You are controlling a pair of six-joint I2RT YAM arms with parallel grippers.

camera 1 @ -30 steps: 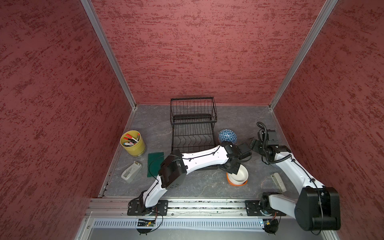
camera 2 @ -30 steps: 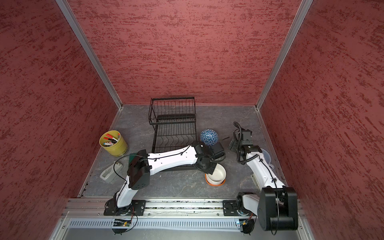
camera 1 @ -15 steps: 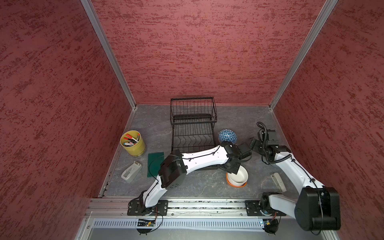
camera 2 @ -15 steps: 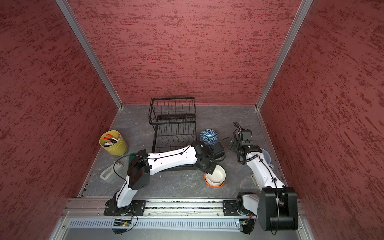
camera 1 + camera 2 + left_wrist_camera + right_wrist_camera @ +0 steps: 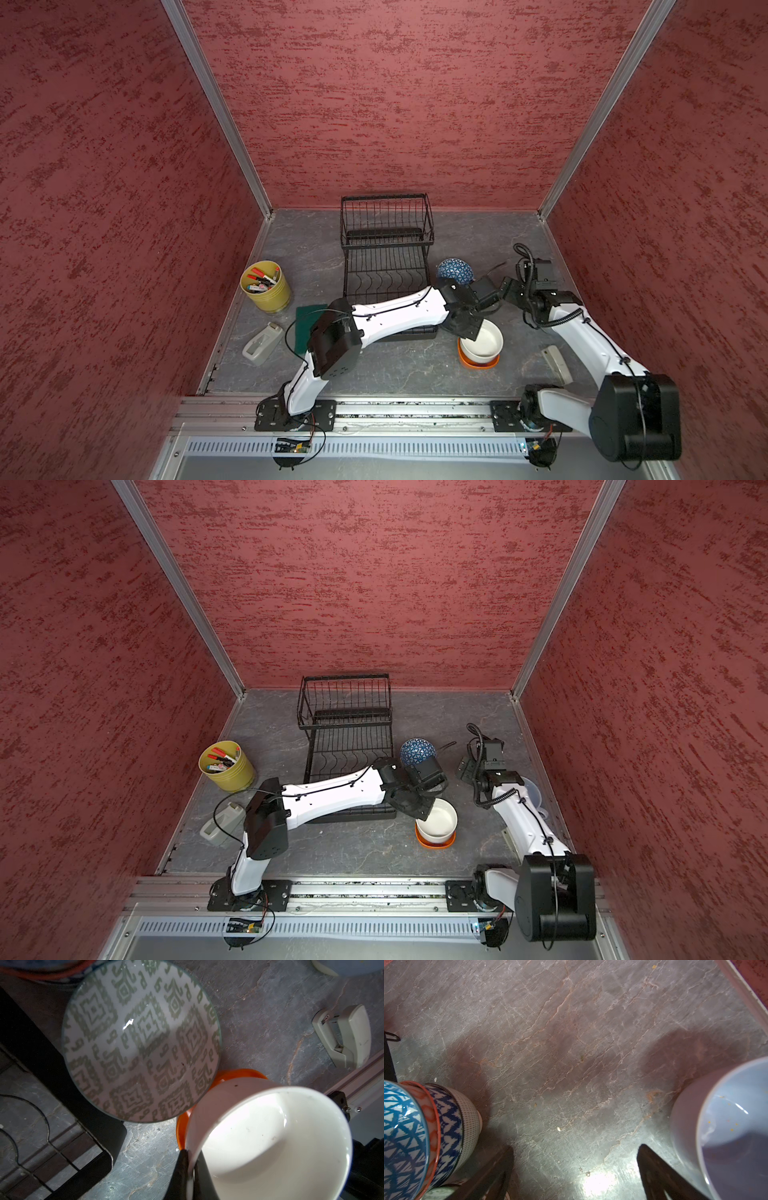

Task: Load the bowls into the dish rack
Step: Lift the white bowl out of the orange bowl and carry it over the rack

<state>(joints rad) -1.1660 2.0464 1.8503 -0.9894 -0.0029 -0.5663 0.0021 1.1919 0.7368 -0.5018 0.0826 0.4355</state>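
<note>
Left wrist view alone shows left gripper (image 5: 190,1169) pinching rim of white bowl (image 5: 270,1147), being lifted out of orange bowl (image 5: 180,1126), grey-green patterned bowl (image 5: 141,1041) adjacent, off dish rack (image 5: 384,266) corner. Right gripper (image 5: 575,1167) spread over open tabletop (image 5: 571,1043) between stacked bowls (image 5: 425,1126) and cup (image 5: 726,1126)

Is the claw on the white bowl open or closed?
Shut. The left claw pinches the rim of the white bowl, with one black tip inside it and one outside.

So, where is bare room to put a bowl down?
Bare: the grey stone table between the yellow-green pen pot and the black wire dish rack, and the strip before the aluminium front rail. Crowded: right of the rack, around the blue patterned bowl stack and the white bowl held over the orange bowl.
</note>
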